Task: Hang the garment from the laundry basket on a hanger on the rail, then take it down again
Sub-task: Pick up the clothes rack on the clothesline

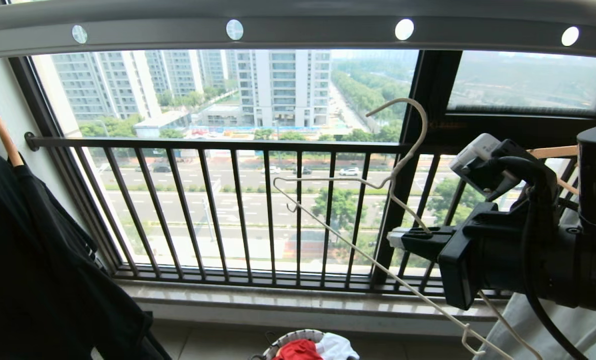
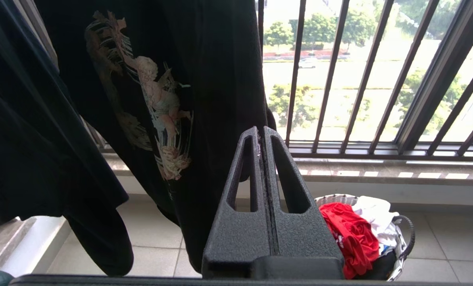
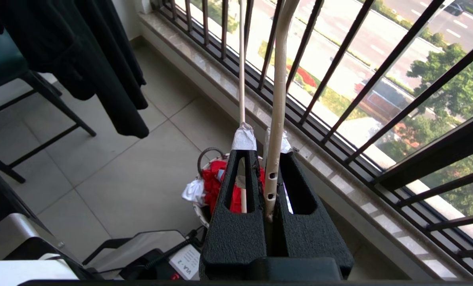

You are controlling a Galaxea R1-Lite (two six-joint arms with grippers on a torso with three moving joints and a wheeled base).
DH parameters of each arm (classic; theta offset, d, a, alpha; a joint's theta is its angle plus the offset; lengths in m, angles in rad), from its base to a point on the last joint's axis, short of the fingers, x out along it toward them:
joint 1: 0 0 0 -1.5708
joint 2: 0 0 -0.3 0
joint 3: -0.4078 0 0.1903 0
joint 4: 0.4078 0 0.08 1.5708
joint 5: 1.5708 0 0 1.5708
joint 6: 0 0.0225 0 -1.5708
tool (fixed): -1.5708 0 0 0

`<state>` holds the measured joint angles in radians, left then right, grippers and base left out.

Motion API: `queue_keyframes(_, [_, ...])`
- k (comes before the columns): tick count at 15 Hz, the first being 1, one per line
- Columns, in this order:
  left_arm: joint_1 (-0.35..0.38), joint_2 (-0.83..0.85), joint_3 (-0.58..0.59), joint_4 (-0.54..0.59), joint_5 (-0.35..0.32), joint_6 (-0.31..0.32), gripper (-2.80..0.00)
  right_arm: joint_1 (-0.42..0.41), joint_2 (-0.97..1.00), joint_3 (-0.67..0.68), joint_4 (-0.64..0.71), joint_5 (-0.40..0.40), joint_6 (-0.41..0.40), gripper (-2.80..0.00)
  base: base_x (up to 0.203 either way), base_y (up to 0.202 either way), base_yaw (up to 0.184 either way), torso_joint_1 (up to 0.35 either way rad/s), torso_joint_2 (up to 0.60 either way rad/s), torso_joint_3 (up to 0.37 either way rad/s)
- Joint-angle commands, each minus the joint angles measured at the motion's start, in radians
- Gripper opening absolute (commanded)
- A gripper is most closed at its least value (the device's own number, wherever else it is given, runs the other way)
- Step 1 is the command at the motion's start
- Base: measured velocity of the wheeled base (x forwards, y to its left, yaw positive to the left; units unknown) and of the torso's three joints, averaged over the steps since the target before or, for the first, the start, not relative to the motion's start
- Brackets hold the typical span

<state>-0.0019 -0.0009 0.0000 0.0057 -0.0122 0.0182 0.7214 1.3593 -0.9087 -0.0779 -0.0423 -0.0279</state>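
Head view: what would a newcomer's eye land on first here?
First, the right gripper at right, shut on the whitish wire hanger, which it holds tilted and bare in front of the barred window, below the rail. Then the black printed T-shirt hanging at far left. At bottom centre, the red garment lies in the laundry basket.

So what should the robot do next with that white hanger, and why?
Probably carry the hanger down toward the laundry basket. The right gripper is shut on it, off the rail, and the red garment lies in the basket, unhung.
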Motion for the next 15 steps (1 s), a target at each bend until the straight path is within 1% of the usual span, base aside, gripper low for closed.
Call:
queue_keyframes(1, [0.000,0.001,0.000,0.000,0.000,0.000,-2.80,-0.010,-0.003,0.004,0.000,0.002,0.000,-2.80,0.000,0.000,0.000,0.000,0.00,0.000])
queue_keyframes(10, [0.000,0.001,0.000,-0.001,0.000,0.000,-2.80,-0.011,-0.010,0.019,0.000,-0.001,0.002,-2.80,0.000,0.000,0.000,0.000,0.00,0.000])
queue_keyframes(15, [0.000,0.001,0.000,-0.001,0.000,0.000,-2.80,-0.013,-0.029,0.022,0.000,-0.002,0.000,-2.80,0.000,0.000,0.000,-0.109,0.25,0.133])
